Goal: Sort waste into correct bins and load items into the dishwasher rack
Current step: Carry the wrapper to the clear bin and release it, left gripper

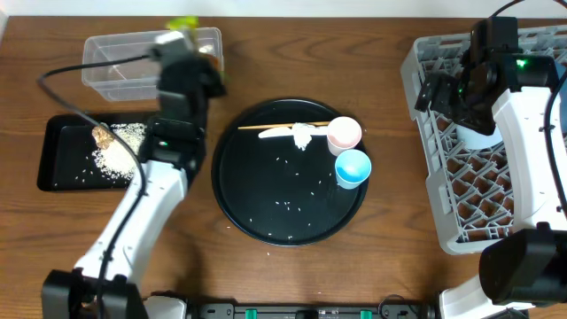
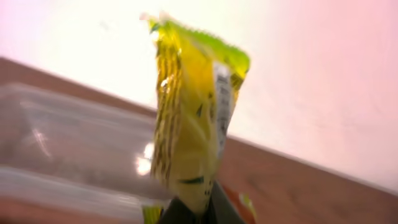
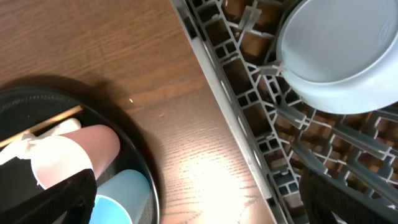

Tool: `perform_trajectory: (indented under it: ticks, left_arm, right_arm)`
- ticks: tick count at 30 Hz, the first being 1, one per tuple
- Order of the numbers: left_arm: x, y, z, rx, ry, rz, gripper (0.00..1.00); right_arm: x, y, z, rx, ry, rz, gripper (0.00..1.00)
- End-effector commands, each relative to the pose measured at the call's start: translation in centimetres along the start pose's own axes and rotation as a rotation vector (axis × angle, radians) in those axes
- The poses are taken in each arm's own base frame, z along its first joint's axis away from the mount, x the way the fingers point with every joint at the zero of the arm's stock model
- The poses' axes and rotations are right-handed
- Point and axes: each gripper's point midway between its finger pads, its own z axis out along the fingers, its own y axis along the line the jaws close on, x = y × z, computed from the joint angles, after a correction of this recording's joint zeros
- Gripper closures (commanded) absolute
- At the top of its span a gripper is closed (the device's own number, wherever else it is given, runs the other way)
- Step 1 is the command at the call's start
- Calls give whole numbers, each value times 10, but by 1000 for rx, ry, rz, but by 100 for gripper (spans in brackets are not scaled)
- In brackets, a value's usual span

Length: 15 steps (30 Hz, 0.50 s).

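Note:
My left gripper (image 2: 196,214) is shut on the bottom of a yellow-green snack wrapper (image 2: 193,118), which stands upright over the clear plastic tub (image 2: 81,149). From overhead the wrapper (image 1: 183,24) shows at the tub's (image 1: 115,66) far right corner. Open and empty, my right gripper (image 3: 199,208) hovers over the table strip beside the grey dishwasher rack (image 3: 261,124). A white bowl with a pale-blue outside (image 3: 342,56) lies upside down in the rack. A pink cup (image 1: 345,134), a light-blue cup (image 1: 353,167) and a crumpled tissue (image 1: 303,135) sit on the round black tray (image 1: 266,204).
The shallow black rectangular tray (image 1: 58,168) at the left holds rice grains (image 1: 120,151) and a brown lump (image 1: 102,136). A chopstick (image 1: 275,127) lies across the round tray's far side, with loose rice scattered on it. The rack (image 1: 469,204) fills the right side.

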Motion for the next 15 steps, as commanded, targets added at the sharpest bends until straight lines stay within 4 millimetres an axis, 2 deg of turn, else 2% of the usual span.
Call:
perform_trajectory:
  ticks: [1, 4, 9, 15]
  left_arm:
    - [-8, 34, 19, -83, -48, 7, 94]
    - [-19, 61, 37, -123, -118, -1, 94]
    - [-14, 95, 67, -186, -142, 45, 94]
    - [-18, 119, 103, -234, -142, 39, 94]
  right_arm:
    - [-2, 3, -6, -11, -17, 11, 1]
    - [-2, 3, -6, -11, -17, 11, 1]
    - [-2, 3, -6, -11, -17, 11, 1]
    - [-2, 2, -6, -11, -17, 11, 1]
